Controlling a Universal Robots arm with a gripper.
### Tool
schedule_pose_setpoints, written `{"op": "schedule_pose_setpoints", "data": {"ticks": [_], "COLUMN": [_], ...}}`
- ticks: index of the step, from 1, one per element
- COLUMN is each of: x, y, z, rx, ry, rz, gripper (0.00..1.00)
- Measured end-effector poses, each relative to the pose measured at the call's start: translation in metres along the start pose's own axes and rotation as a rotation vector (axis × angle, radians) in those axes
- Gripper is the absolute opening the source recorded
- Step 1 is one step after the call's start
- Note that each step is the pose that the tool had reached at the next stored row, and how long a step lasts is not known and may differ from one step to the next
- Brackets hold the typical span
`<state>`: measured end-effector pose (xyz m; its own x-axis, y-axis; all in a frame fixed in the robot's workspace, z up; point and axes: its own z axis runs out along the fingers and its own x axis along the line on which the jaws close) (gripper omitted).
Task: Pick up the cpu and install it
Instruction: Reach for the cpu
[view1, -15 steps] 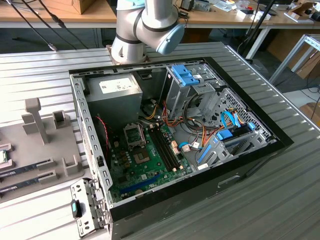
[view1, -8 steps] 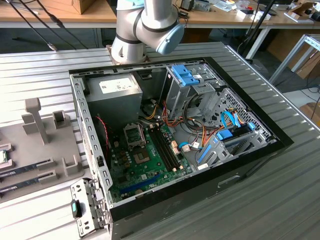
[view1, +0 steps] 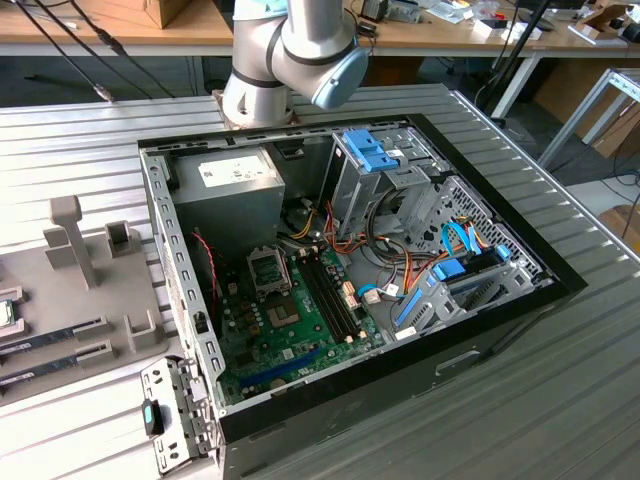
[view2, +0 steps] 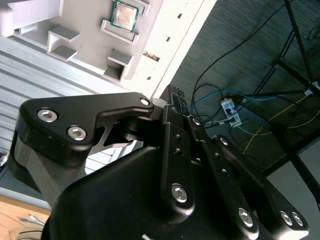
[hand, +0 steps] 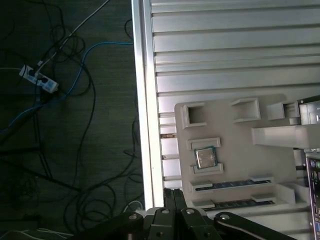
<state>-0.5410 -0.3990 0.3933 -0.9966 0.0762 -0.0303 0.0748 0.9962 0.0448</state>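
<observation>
cpu (hand: 205, 158) flat, metal face up

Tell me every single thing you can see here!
table: one, silver, ribbed.
tray: one, grey, on the table.
computer case: one, black, open, on the table.
motherboard: one, green, inside the case.
cpu: one, silver with green rim, in the tray's pocket.
memory sticks: two, dark, in the tray's slots.
arm: one, silver and blue, beyond the case.
gripper: one, black, near the tray, jaws together, empty.
</observation>
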Motion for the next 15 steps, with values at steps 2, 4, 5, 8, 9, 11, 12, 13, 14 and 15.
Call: {"op": "schedule_pose_setpoints", "data": {"ticks": [2, 4, 5, 8, 9, 11, 12, 13, 14, 15], "x": [0.0016, 0.0042, 0.0052, 0.0082, 0.0092, 0.0112, 0.0129, 0.0148, 0.0162, 0.0171], "y": [-0.0001, -0.0003, -0.0004, -0.0006, -0.0007, -0.0008, -0.0009, -0.0011, -0.0012, -0.0013], "z": [-0.0001, -0.0002, -0.0001, -0.0003, -0.0003, -0.0004, -0.0005, -0.0005, -0.0005, -0.0006], "rx": [0.0000, 0.0000, 0.0000, 0.0000, 0.0000, 0.0000, 0.0001, 0.0000, 0.0000, 0.0000], "ry": [0.0000, 0.0000, -0.0001, 0.0000, -0.0001, 0.0000, 0.0000, -0.0001, -0.0001, -0.0001], "rz": [0.000, 0.000, 0.000, 0.000, 0.000, 0.000, 0.000, 0.000, 0.000, 0.000], "gripper": [0.11, 0.11, 0.11, 0.11, 0.11, 0.11, 0.11, 0.11, 0.11, 0.11]}}
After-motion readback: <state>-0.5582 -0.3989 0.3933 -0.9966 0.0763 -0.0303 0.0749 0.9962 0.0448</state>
